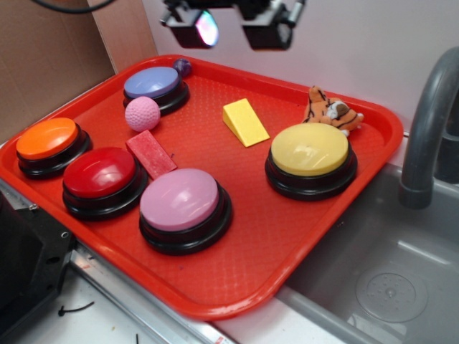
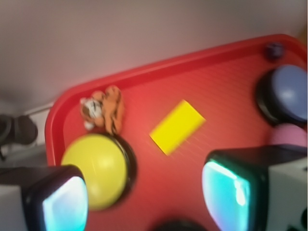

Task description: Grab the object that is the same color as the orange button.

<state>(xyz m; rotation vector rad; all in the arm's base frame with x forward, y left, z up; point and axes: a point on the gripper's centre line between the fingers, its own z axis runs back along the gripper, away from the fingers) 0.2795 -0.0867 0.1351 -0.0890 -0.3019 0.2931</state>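
Note:
The small orange, black-striped plush tiger [image 1: 332,110] lies at the tray's far right corner, just behind the yellow button [image 1: 310,151]. The orange button [image 1: 47,140] sits at the tray's far left edge. My gripper [image 1: 231,27] hangs high above the middle of the tray, open, nothing between its fingers. In the wrist view the tiger [image 2: 103,110] shows at upper left, the yellow button [image 2: 95,169] below it. My gripper [image 2: 145,197] is open over bare tray, well apart from the tiger.
On the red tray [image 1: 258,236] also stand a red button [image 1: 100,174], a pink button [image 1: 180,201], a purple button [image 1: 153,84], a yellow wedge [image 1: 244,122], a pink ball [image 1: 143,114] and a red block [image 1: 150,154]. A sink with a grey faucet [image 1: 428,122] lies right.

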